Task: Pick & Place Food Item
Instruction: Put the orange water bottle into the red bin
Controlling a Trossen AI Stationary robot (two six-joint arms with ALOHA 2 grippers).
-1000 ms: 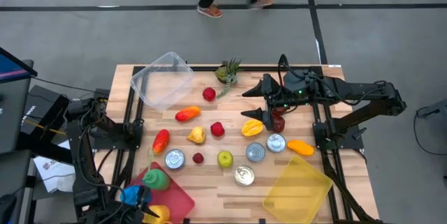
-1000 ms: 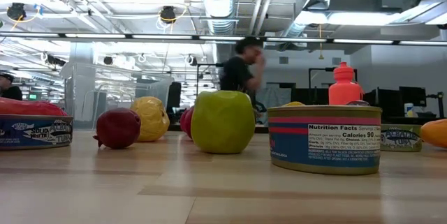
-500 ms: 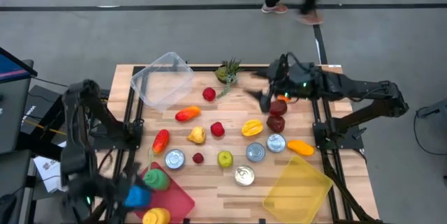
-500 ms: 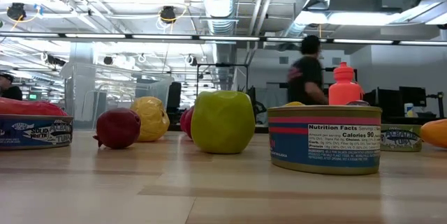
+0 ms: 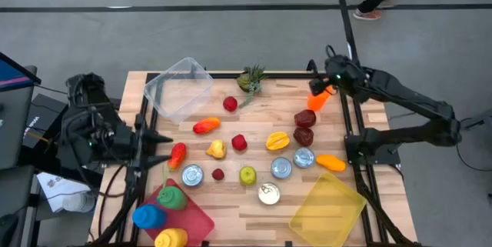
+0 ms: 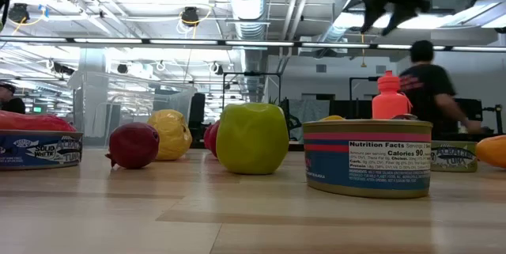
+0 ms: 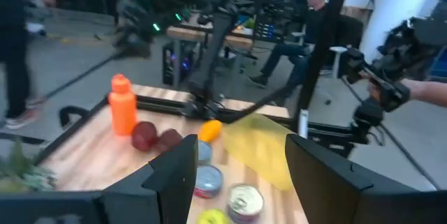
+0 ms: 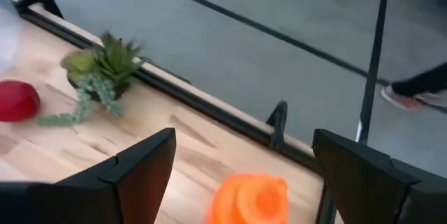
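From above, the right gripper (image 5: 327, 85) hangs at the table's two o'clock corner over the orange bottle (image 5: 319, 96), fingers spread wide and holding nothing. The right wrist view shows what the overhead cannot: the bottle's ribbed cap (image 8: 251, 197) sits between those parted fingers, well below them, with the succulent (image 8: 101, 63) off toward the table's far rail. The bottle stands upright, long axis vertical, cap up; the low view confirms that, with the bottle (image 6: 389, 96) rising behind the can (image 6: 368, 157) and the green apple (image 6: 252, 138). The left gripper (image 5: 157, 143) waits at nine o'clock, just beside the red pepper (image 5: 177, 155), its fingers apart and empty. The left wrist view looks across at the bottle (image 7: 123, 114) and the yellow tray (image 7: 260, 147). A person (image 6: 427, 88) walks behind the table.
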